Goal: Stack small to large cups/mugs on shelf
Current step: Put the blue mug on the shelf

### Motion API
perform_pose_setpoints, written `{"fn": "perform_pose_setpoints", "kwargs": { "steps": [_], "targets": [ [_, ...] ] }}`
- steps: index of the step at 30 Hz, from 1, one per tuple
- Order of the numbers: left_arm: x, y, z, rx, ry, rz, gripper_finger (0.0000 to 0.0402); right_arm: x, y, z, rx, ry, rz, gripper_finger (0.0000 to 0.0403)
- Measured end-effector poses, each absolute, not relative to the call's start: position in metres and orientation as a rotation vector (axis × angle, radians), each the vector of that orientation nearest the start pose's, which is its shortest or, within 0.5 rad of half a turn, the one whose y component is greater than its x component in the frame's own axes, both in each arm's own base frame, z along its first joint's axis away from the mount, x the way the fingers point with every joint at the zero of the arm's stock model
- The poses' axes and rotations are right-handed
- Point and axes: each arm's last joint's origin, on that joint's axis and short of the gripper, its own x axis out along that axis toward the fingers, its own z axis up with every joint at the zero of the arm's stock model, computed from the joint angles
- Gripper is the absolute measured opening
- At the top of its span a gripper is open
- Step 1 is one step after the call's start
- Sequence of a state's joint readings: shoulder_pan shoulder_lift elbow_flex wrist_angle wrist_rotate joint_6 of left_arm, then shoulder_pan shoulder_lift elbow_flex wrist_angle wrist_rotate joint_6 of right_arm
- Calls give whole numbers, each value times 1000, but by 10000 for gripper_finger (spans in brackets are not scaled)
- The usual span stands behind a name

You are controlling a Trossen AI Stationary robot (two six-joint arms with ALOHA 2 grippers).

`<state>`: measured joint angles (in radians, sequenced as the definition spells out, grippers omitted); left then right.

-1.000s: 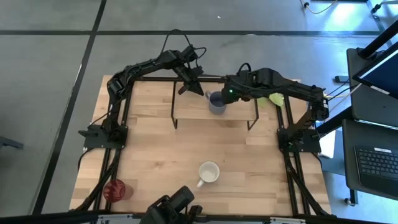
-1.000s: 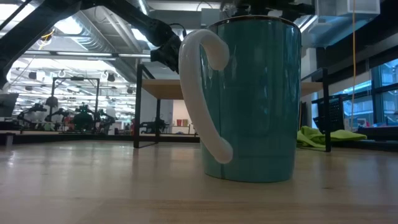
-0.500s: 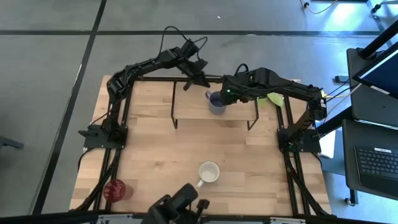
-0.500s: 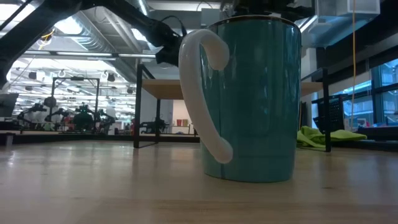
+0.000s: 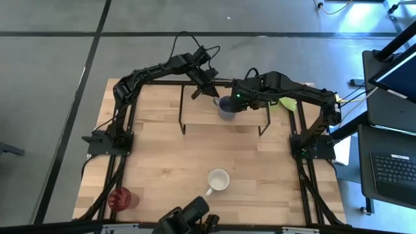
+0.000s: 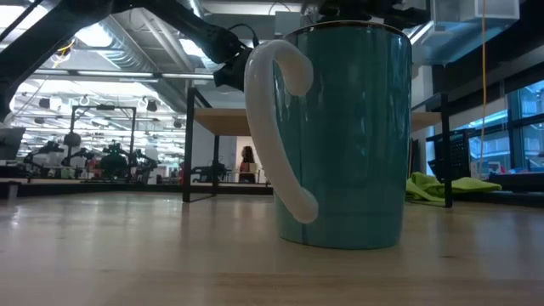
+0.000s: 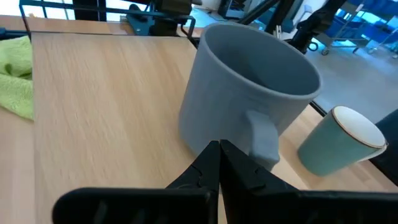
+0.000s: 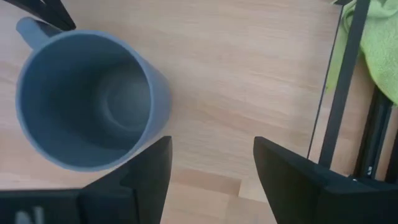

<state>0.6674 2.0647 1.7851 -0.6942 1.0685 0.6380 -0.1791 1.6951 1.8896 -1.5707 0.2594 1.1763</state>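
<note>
The small grey mug (image 5: 226, 107) stands upright on the wooden shelf (image 5: 195, 112), right of its middle. My left gripper (image 5: 203, 90) is shut, and its tips are at the mug's handle side (image 7: 219, 146). My right gripper (image 8: 211, 165) hangs open above the shelf just right of the mug (image 8: 87, 99), with nothing between its fingers. The white-lined teal mug (image 5: 218, 180) stands on the table near the front, filling the low view (image 6: 340, 127). The red tumbler (image 5: 121, 198) stands at the front left corner. My left gripper's shut fingertips (image 7: 211, 155) come slanting down from the shelf's far left at the grey mug's lower wall (image 7: 199, 134), right beside its handle (image 7: 264, 140). I cannot tell whether they touch it. The mug stands upright on the shelf.
A green cloth (image 5: 286, 104) lies on the table by the shelf's right end (image 8: 379, 43). The shelf's dark wire legs (image 8: 336, 81) stand close to my right gripper. The left half of the shelf (image 7: 93, 93) is bare wood.
My left gripper, still shut, has edged a little toward the grey mug's handle and rolled slightly. The mug has stayed where it was.
</note>
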Motion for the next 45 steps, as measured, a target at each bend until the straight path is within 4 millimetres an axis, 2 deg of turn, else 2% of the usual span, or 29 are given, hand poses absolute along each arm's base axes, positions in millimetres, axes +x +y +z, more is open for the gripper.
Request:
{"fn": "perform_pose_setpoints", "kwargs": {
  "steps": [11, 18, 23, 28, 37, 45],
  "targets": [
    [353, 255, 253, -198, 533, -544, 2, 295, -61, 378, 906, 990, -1104, 227],
    [344, 254, 251, -235, 542, -585, 2, 297, -69, 379, 895, 965, -1082, 227],
    [350, 256, 252, -144, 555, -537, 1, 298, -70, 376, 886, 979, -1095, 227],
    [356, 262, 256, -113, 499, -505, 1, 305, -69, 367, 901, 1031, -1082, 227],
    [361, 253, 257, -126, 488, -547, 2, 311, -61, 342, 916, 1110, -1080, 227],
    [356, 251, 254, -183, 531, -554, 3, 314, -66, 342, 887, 1072, -1065, 227]
  ]
}}
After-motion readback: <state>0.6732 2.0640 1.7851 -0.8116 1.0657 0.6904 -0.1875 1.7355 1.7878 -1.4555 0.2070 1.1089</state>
